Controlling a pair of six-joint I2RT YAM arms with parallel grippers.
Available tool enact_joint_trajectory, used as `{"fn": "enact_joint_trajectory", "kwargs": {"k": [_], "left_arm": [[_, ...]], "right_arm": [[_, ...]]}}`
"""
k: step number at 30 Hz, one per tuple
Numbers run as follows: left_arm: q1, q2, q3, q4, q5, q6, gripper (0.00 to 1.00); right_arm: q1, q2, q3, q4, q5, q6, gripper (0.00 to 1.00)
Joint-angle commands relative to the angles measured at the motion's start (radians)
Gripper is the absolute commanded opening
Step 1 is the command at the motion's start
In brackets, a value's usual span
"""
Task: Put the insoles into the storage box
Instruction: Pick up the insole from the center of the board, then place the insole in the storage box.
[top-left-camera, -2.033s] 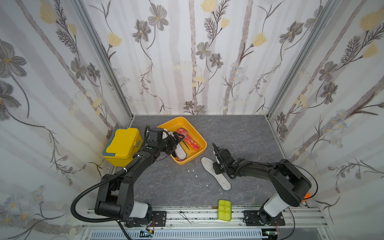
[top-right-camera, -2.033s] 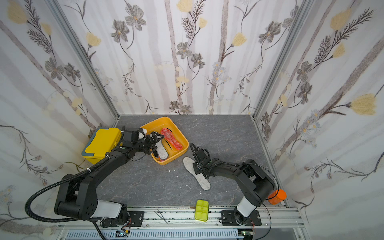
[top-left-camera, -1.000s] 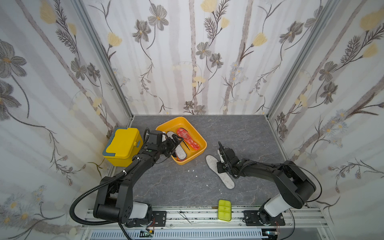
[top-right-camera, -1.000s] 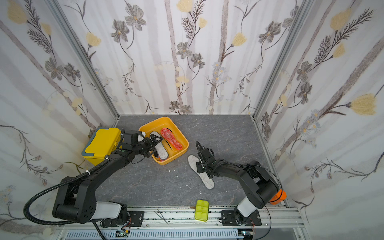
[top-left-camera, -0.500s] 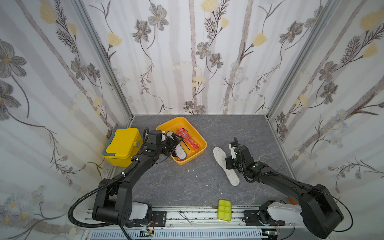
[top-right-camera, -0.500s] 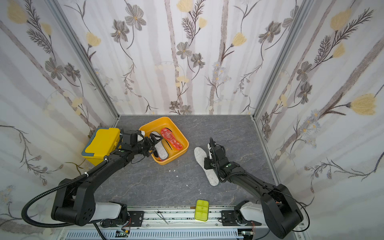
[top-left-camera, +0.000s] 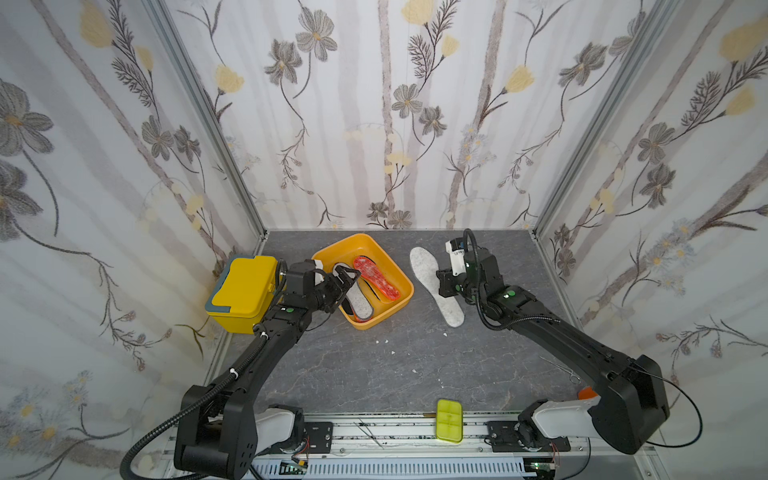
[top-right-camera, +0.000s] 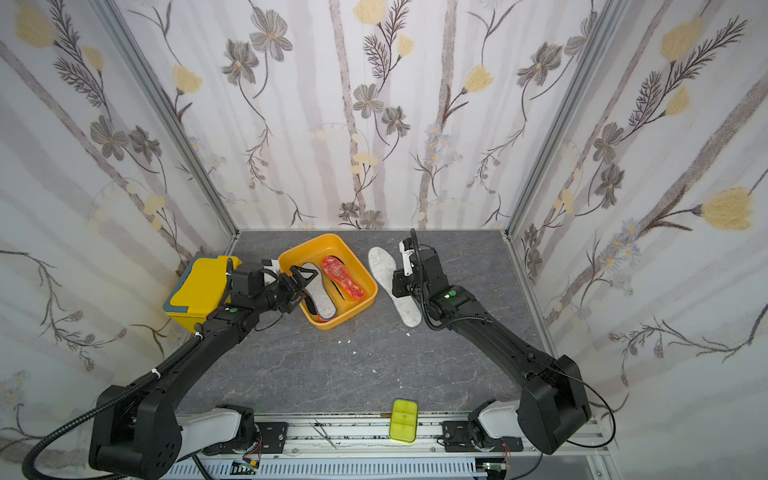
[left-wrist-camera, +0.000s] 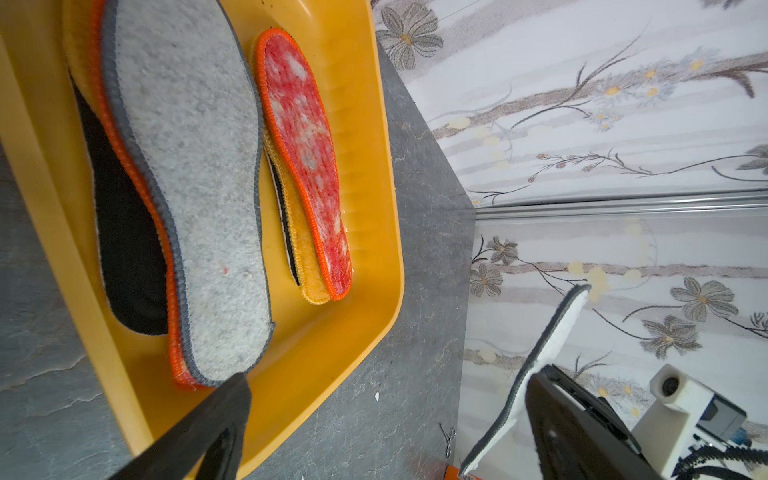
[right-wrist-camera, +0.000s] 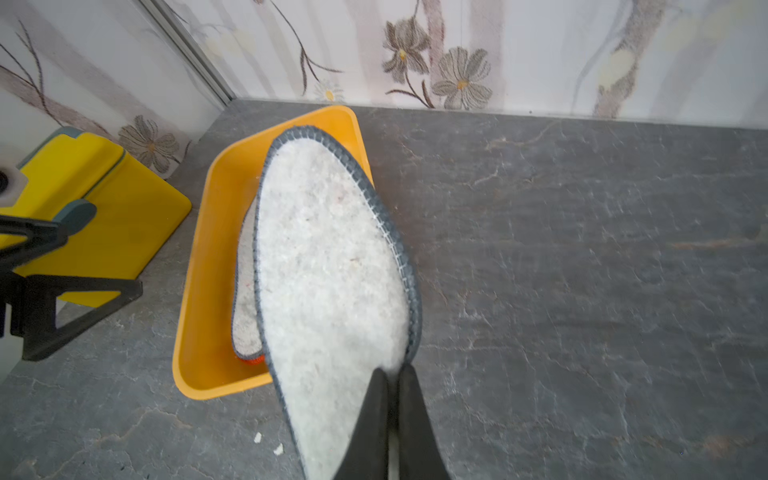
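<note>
The storage box (top-left-camera: 404, 291) (top-right-camera: 368, 302), a shallow orange-yellow tray, holds a grey felt insole (top-left-camera: 358, 297) (left-wrist-camera: 195, 166), a red mottled one (top-left-camera: 376, 277) (left-wrist-camera: 307, 158), and black (left-wrist-camera: 124, 249) and orange-yellow (left-wrist-camera: 305, 266) ones beneath. My right gripper (top-left-camera: 444, 286) (right-wrist-camera: 390, 378) is shut on the edge of a second grey-white felt insole (top-left-camera: 432, 282) (top-right-camera: 388, 278) (right-wrist-camera: 328, 270), held off the table just right of the box. My left gripper (top-left-camera: 347, 278) (top-right-camera: 301, 280) (left-wrist-camera: 384, 419) stands open over the box's left rim, holding nothing.
A taller yellow lidded box (top-left-camera: 245, 291) (right-wrist-camera: 108, 216) stands left of the tray against the wall. A lime-green case (top-left-camera: 449, 419) lies at the front edge. Small white crumbs (top-left-camera: 386, 341) dot the grey table. Thin metal scissors (top-left-camera: 561, 370) lie near the right wall.
My right gripper has lifted the felt insole off the table and carried it back, closer to the box. The left arm has barely moved and stays open.
</note>
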Motion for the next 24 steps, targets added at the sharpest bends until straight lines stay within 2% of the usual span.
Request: {"fn": "enact_joint_trajectory", "kwargs": {"k": [1, 10, 19, 24], "left_arm": [[0.009, -0.024, -0.01, -0.006, -0.013, 0.007, 1.0], [0.03, -0.058, -0.033, -0.041, -0.015, 0.017, 1.0], [0.031, -0.069, -0.043, -0.048, -0.018, 0.017, 1.0], [0.032, -0.074, -0.047, -0.05, -0.019, 0.018, 1.0]], "right_arm": [[0.022, 0.09, 0.125, 0.001, -0.012, -0.029, 0.0], [0.059, 0.446, 0.49, -0.048, -0.076, -0.052, 0.0], [0.059, 0.64, 0.657, 0.003, -0.136, -0.073, 0.0], [0.061, 0.7, 0.689, 0.057, -0.177, -0.081, 0.0]]}}
